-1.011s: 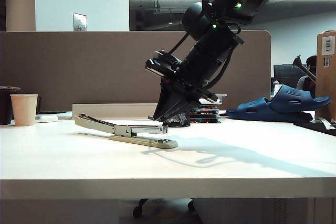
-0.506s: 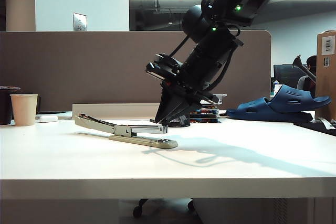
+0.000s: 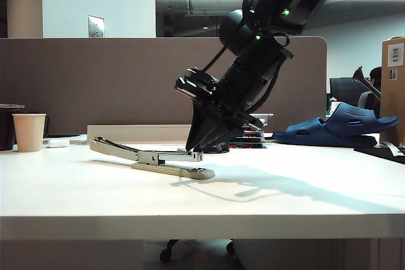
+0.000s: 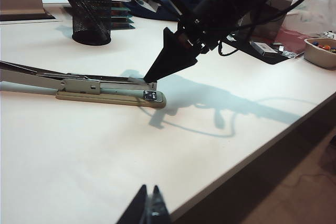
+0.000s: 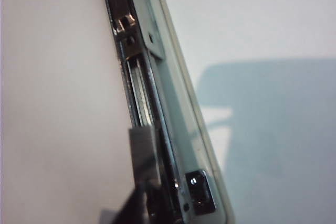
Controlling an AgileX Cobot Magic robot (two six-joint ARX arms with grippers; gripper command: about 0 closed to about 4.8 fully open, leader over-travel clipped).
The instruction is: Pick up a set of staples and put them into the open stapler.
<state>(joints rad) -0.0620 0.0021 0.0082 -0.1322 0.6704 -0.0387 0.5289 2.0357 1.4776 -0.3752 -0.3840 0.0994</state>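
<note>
Outwardly, from the exterior view, the stapler lies open on the white surface, its cream base flat and its long arm raised at a shallow slope toward the left. The right hand points steeply down, its tips at the front end of the silver magazine, just above the base. A paper cup stands at the far left, well apart. Blue clogs rest at the right rear, near a cardboard box.

From the left wrist view, the left hand hangs low over the near part of the surface, well apart from the stapler; its fingers stand pressed together with nothing between them. The right hand tapers to a point that meets the front of the magazine. A black mesh pen cup stands behind the stapler, apart from it.

From the right wrist view, the stapler fills the frame close up, the open magazine channel running beside the cream base. The set of staples, a small grey metallic bar, sits at the channel's front portion, directly against the dark fingertips. The tips of the right hand stand close together at the bar's end; whether they still grip the bar or have let go, I cannot tell.
</note>
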